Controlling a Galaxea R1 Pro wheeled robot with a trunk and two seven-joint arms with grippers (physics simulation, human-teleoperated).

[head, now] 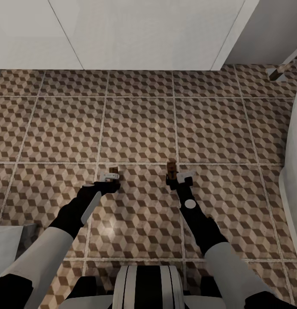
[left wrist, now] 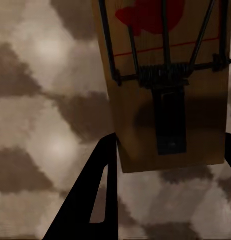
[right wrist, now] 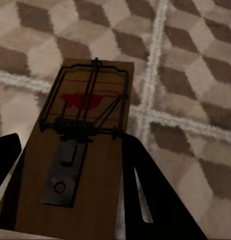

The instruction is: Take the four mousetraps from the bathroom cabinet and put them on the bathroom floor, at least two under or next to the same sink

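Fingers of both grippers, left (head: pixel 110 179) and right (head: pixel 177 179), each clamp a mousetrap (left wrist: pixel 168 85) (right wrist: pixel 78 155) low over the bathroom floor (head: pixel 140 124) (placing step, seemingly); next, lower and release beside the white vanity (head: pixel 144 34).

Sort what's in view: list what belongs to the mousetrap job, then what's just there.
Job:
- mousetrap in the left gripper, mousetrap
- mousetrap in the right gripper, mousetrap
- cube-pattern bathroom floor

Just there:
- white panel along the far edge
- white rounded fixture beside the right arm
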